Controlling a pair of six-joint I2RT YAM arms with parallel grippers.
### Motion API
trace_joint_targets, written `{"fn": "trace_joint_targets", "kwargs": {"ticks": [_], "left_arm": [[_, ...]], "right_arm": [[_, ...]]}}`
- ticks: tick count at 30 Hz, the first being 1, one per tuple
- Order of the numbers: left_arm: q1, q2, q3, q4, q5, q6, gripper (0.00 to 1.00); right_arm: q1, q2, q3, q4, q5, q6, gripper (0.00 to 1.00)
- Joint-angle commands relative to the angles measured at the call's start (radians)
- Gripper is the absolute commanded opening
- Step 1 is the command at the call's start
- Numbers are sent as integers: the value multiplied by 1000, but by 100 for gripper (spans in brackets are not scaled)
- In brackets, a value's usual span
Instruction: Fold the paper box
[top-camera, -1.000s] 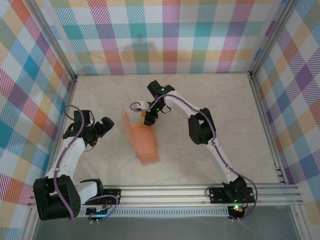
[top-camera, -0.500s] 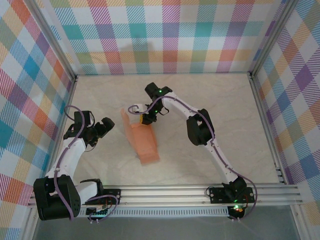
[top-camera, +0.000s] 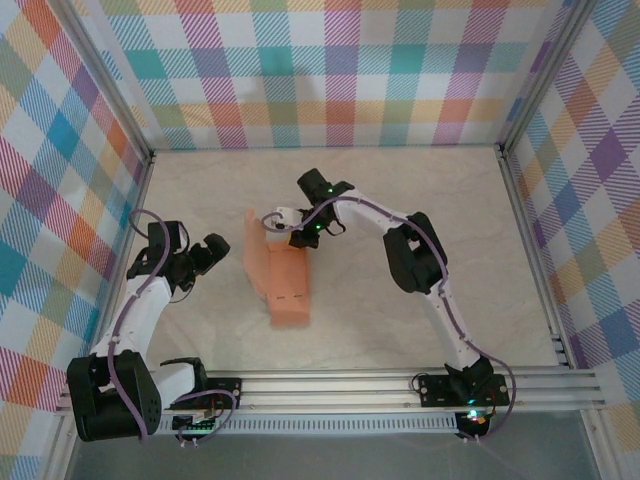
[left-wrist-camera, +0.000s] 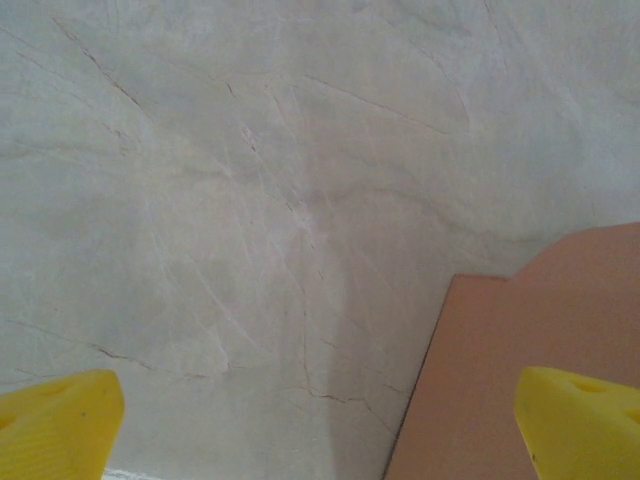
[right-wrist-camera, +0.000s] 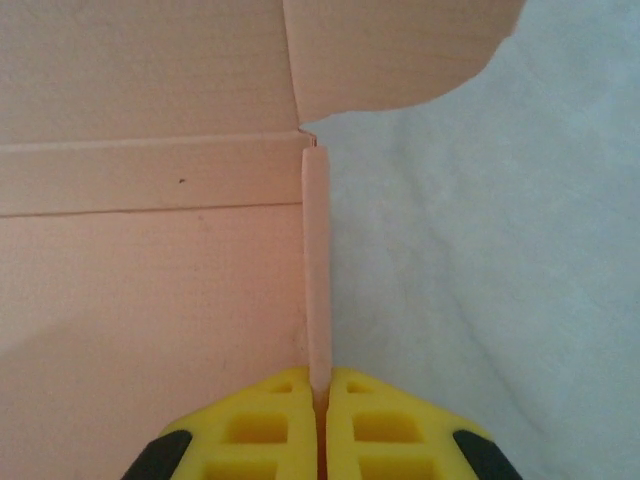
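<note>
Your right tool (right-wrist-camera: 318, 385) has closed and now pinches an upright flap of the paper box (top-camera: 283, 285), which lies mid-way across the table (top-camera: 420, 320); your left tool (top-camera: 205, 255) gapes wide near the left edge.

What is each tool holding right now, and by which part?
The right tool pinches the paper box by a raised side flap, seen edge-on. The left tool is open, holding nothing.
</note>
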Motion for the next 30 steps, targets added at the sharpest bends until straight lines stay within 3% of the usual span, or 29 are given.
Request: {"fn": "trace_joint_targets", "kwargs": {"ticks": [1, 9, 15, 20, 25, 27, 30], "left_arm": [[-34, -44, -8, 2, -32, 43, 100], [-123, -38, 1, 52, -32, 41, 100], [-263, -162, -44, 153, -53, 166, 100], [-439, -212, -87, 255, -91, 305, 100], [-734, -116, -93, 360, -141, 545, 100], [-810, -47, -79, 383, -113, 648, 100], [-854, 82, -33, 385, -4, 791, 94]], "right_arm": [[-9, -118, -145, 233, 234, 191, 0], [-24, -360, -490, 388, 573, 720, 0], [-24, -618, -854, 472, 723, 1072, 0], [-24, -735, -1033, 479, 750, 1171, 0], [-25, -798, -1159, 522, 751, 1237, 0], [-25, -801, -1175, 519, 745, 1238, 0], [-27, -801, -1179, 518, 696, 1203, 0]]}}
